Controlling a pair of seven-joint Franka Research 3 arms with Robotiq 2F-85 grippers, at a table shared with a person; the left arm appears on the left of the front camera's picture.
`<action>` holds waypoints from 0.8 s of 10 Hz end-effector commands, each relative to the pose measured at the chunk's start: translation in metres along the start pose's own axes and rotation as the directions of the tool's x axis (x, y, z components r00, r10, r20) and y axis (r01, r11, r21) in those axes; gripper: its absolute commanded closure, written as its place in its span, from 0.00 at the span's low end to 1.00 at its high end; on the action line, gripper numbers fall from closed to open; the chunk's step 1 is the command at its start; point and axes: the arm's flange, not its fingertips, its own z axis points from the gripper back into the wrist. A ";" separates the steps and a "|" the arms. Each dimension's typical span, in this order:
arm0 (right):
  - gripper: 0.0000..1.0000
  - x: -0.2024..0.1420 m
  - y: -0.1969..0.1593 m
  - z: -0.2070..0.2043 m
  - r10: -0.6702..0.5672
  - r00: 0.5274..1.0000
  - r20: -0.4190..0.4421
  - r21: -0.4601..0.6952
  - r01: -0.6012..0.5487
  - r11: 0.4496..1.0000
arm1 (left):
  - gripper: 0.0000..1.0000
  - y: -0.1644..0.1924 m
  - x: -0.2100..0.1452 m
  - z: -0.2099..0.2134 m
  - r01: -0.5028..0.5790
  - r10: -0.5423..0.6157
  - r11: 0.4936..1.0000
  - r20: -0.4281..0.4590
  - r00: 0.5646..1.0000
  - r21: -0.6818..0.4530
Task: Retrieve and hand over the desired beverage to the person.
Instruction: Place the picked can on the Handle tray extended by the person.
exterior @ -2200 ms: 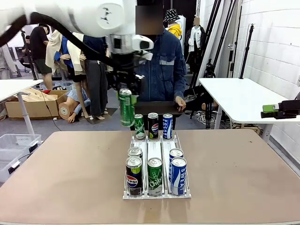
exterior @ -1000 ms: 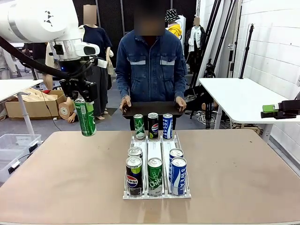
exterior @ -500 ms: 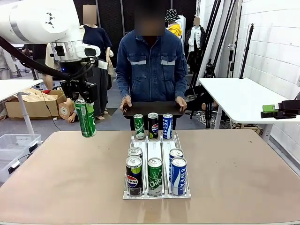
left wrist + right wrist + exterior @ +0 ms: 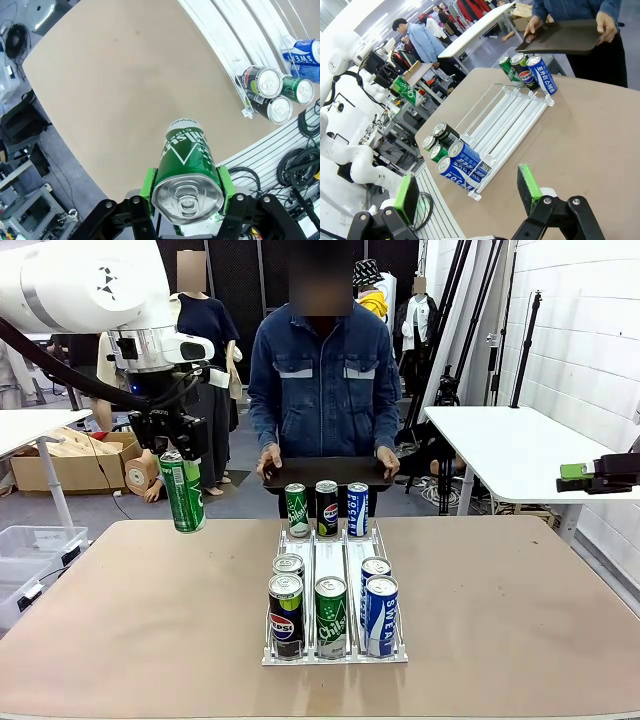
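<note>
1. Left gripper point(image 4: 176, 447): clamped on one green can point(image 4: 182, 492). The green pads point(image 4: 149, 186) press on opposite sides of the can's upper wall, just below the lid. The can hangs upright with a slight tilt, lid toward the wrist.

2. Location of the green can: over the far edge of the desk point(image 4: 140, 620), toward its far left corner and well apart from the rack point(image 4: 330, 545). In the front view its base overlaps the desk's far edge. I cannot tell how far the base stands clear of the surface. In the left wrist view the can's white lettering faces up and the desk's brown top lies under it.

3. Right gripper point(image 4: 467, 192): fingers apart, nothing between them. It points across the desk at the rack from the right side.

4. Rack: a clear three-lane rack at the middle of the desk, running from near edge to far edge. At its far end stand three cans: green point(image 4: 297, 510), black point(image 4: 327, 507) and blue point(image 4: 358, 508). At its near end stand a black Pepsi can point(image 4: 286, 613), a green can point(image 4: 331, 615) and a blue can point(image 4: 381, 615). One more can stands behind the Pepsi and one behind the blue.

5. The person point(image 4: 322, 390) stands at the far edge, behind the rack. Both hands hold a dark tray point(image 4: 325, 472) level at its two ends.
</note>
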 end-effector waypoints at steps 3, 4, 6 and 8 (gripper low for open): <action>0.00 0.000 0.001 0.001 -0.003 1.000 -0.006 0.005 0.003 1.000 | 0.84 0.001 -0.002 0.005 -0.006 0.006 1.000 0.003 1.000 0.011; 0.00 0.000 0.001 0.001 -0.003 1.000 -0.006 0.005 0.003 1.000 | 0.84 0.001 -0.002 0.005 -0.006 0.006 1.000 0.003 1.000 0.011; 0.00 0.000 0.001 0.001 -0.003 1.000 -0.006 0.005 0.003 1.000 | 0.84 0.001 -0.002 0.005 -0.006 0.006 1.000 0.003 1.000 0.011; 0.00 0.000 0.001 0.001 -0.003 1.000 -0.006 0.005 0.003 1.000 | 0.84 0.001 -0.002 0.005 -0.006 0.006 1.000 0.003 1.000 0.011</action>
